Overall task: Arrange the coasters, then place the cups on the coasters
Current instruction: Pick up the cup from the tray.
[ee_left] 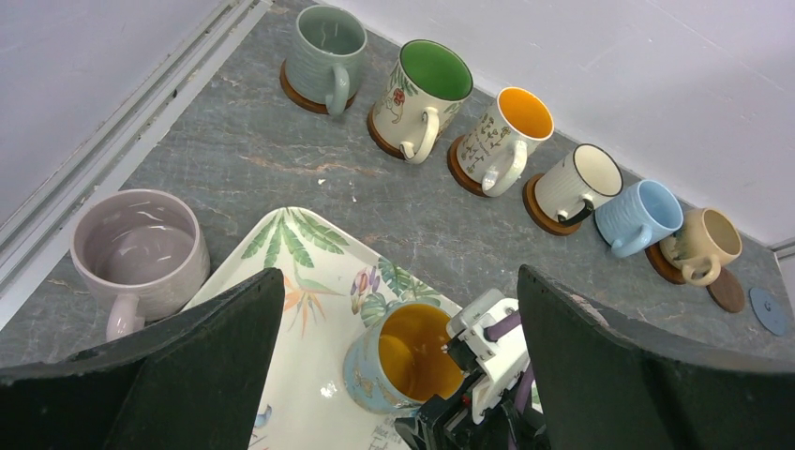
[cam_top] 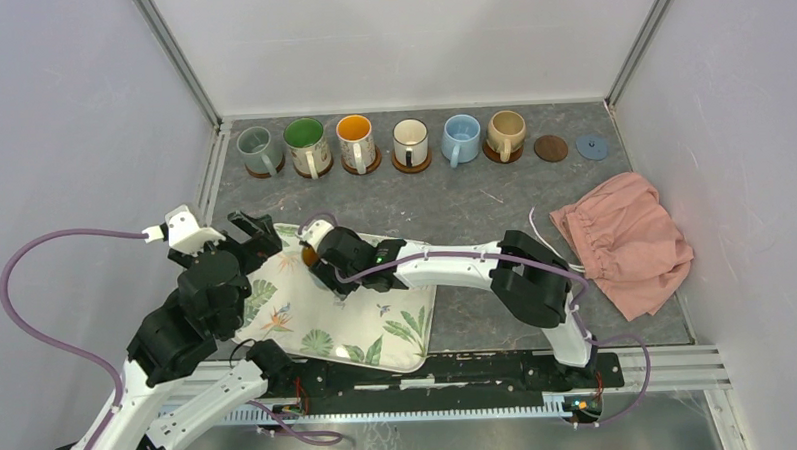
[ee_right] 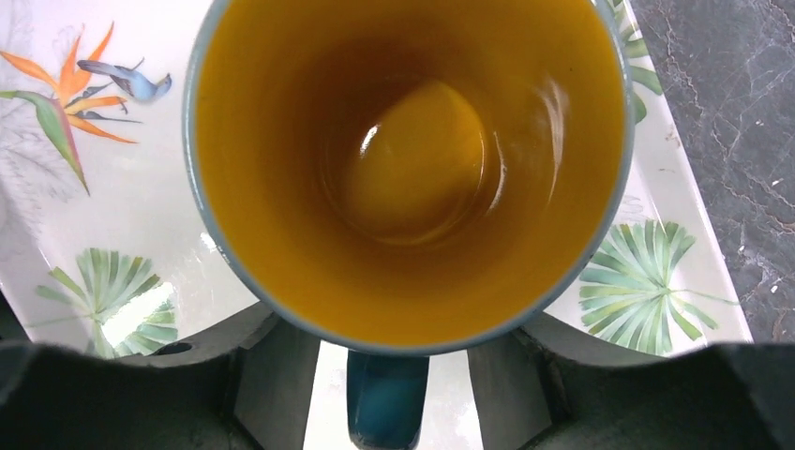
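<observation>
A blue cup [ee_right: 403,169] with an orange inside stands on the leaf-print tray [cam_top: 378,326]. My right gripper [ee_right: 394,349] straddles its blue handle [ee_right: 386,398], with a gap on each side, so it is open. My left gripper [ee_left: 398,281] hangs wide open above the tray's left part, holding nothing. A pale pink cup [ee_left: 141,253] sits on the table left of the tray. Along the back wall, several cups stand on brown coasters, from the grey-green one [cam_top: 257,148] to the tan one [cam_top: 506,131]. A dark brown coaster [cam_top: 550,148] and a grey-blue coaster [cam_top: 593,146] lie bare to their right.
A crumpled pink cloth [cam_top: 625,242] lies at the right side of the table. Metal rails run along the left wall and the near edge. The left arm's body covers the tray's left corner in the top view.
</observation>
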You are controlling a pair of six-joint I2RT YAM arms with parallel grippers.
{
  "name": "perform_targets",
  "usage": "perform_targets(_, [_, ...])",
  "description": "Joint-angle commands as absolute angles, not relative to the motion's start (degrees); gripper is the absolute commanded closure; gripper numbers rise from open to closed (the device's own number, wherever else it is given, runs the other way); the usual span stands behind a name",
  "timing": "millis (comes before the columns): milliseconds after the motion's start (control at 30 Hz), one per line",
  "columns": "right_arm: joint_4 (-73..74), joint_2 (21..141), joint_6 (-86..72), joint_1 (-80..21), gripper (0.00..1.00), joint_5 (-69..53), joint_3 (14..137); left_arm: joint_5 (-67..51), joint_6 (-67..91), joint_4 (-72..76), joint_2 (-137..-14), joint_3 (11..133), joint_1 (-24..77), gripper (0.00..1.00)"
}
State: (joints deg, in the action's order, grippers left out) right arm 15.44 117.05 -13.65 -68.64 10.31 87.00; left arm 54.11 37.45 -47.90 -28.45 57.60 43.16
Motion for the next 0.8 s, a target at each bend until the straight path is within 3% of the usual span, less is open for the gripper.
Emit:
perform_targets(0, [14.89, 117.84, -12.75, -69.06, 0.41, 12.17, 89.99, 56.55, 39.61, -47.81, -28.3, 58.62, 43.33, 0.0])
perform_targets(267, [15.14, 118.52, -12.42, -69.12, 0.59, 12.56, 90.62, 56.28, 39.87, -47.72, -28.71, 58.2, 43.33, 0.0])
perform_targets(567, [15.58, 116.88, -11.76, -69.01, 1.0, 13.39, 90.45, 56.08, 40.3, -47.26, -29.04, 57.29, 43.33, 0.0])
perform_targets(767, [13.72, 113.39, -11.1, -69.0, 1.0, 14.8, 88.36, 55.39, 40.77, -46.68, -29.57, 56.2, 43.33, 0.0])
